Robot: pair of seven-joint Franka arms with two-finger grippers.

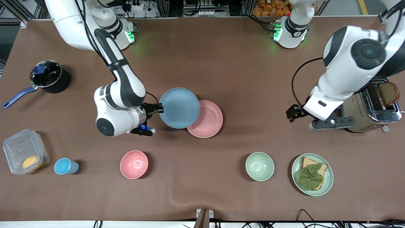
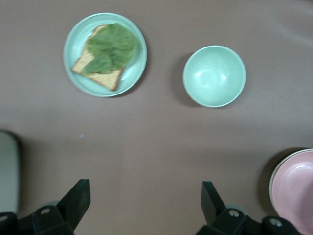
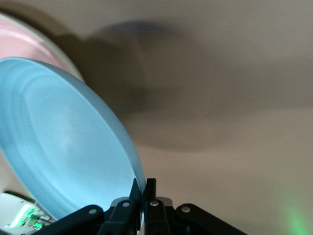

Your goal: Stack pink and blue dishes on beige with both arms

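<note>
So the right gripper (image 1: 159, 109) has the blue plate (image 1: 179, 108) pinched by its rim, fingers clamped tight on the edge, and it's holding it up over the table, overlapping the edge of the pink plate (image 1: 205, 119). The pink one looks like it's already sitting on the beige plate (image 2: 272, 176); you can just make out a pale rim peeking from under it in the left wrist view. In the right wrist view the blue plate (image 3: 63, 142) is clearly tilted, not flat, with the pink plate (image 3: 29, 46) showing past its upper edge. If I were doing this step, I'd slide the blue one across until it's centred over the pink, level it out, then lower it before letting go. It's only gripped at one rim, so dropping it while tilted would probably make it land off-centre or skid the stack. Go slow at the end. The left gripper (image 1: 295, 112) is moving with its fingers (image 2: 76, 200) spread wide, holding nothing, hanging over bare table (image 1: 240, 63) next to the toaster (image 1: 373, 107), toward the left arm's end. Nearer the front camera sit the green bowl (image 1: 259, 166) and the green plate (image 1: 312, 174) with the toast and leaf, well apart from the stack.
</note>
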